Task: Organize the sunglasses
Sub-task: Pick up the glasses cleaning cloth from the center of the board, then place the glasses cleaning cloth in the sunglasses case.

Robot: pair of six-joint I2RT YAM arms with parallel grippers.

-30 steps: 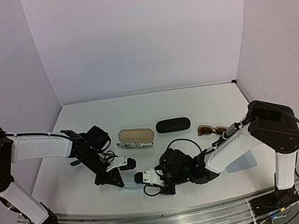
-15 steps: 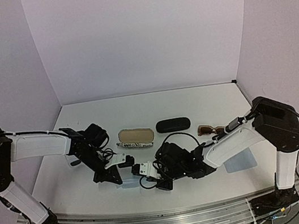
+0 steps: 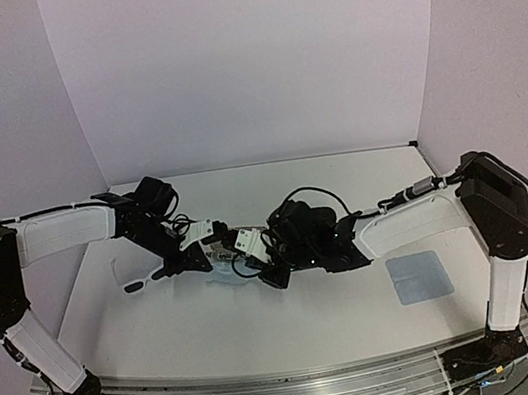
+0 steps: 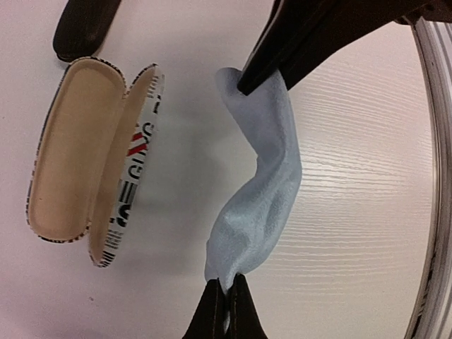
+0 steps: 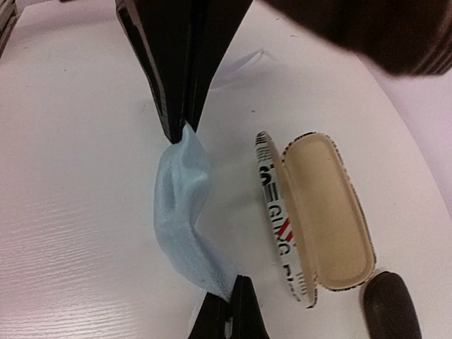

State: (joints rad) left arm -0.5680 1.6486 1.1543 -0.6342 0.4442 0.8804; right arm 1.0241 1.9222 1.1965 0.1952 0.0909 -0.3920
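The blue cloth has been carried farther back than a second ago.
Both the left gripper and right gripper are clamped on its ends. Two cloths and two cases: a second cloth lies right of them, with the striped case and black case beside them.

Soft matt cloth, wood-grained table

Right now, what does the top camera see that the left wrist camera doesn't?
Only the top camera shows the whole left arm and right arm. It also shows a second blue cloth lying flat on the right, and what looks like the white sunglasses beside the left arm.

The left wrist camera shows more of the open striped case with its tan lining, and the end of a black case.

Both show the blue cloth stretched between the left gripper and the right gripper, each shut on one end.
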